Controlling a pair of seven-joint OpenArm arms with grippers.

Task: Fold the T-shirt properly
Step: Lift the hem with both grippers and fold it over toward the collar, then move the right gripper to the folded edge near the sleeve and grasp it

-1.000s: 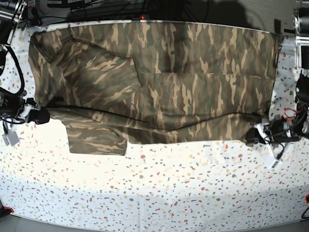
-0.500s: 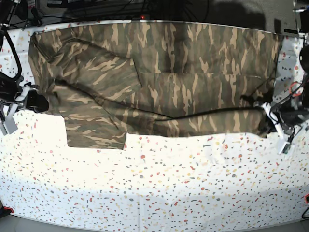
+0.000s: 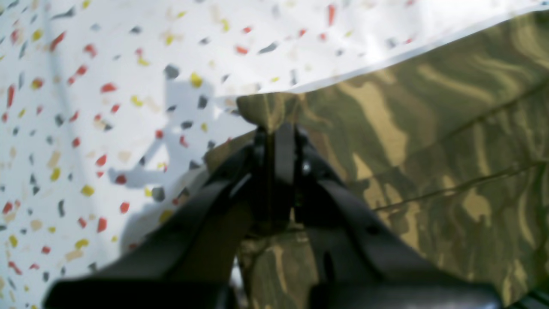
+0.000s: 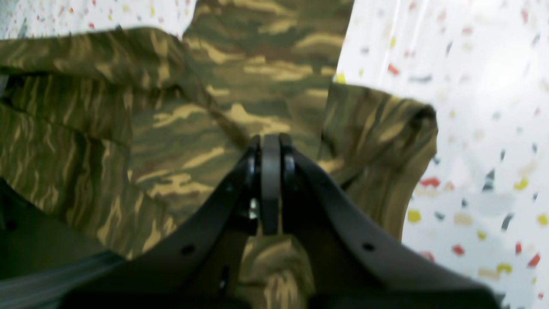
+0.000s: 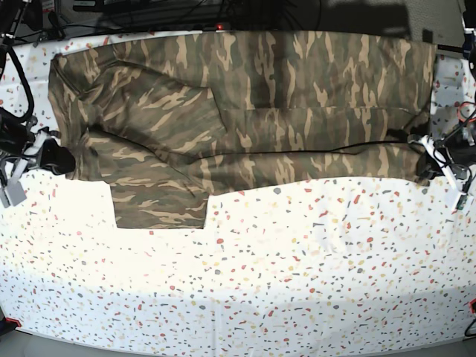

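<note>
The camouflage T-shirt stretches across the far half of the speckled table. Its near edge is lifted by my left gripper only. On the right of the base view, my left gripper is shut on the shirt's corner. The left wrist view shows the gripper pinching a fold of the T-shirt. On the left, my right gripper is shut but empty near the other end. In the right wrist view the gripper is closed over the T-shirt. One sleeve lies flat toward the front.
The white speckled table cover fills the near half. Dark cables and equipment run along the back edge. A white tag hangs by the arm on the left.
Both grippers have moved toward the far side, the left one carrying the shirt's near edge with it. The lifted fold now lies higher over the shirt's body, and the sleeve has shifted slightly.
</note>
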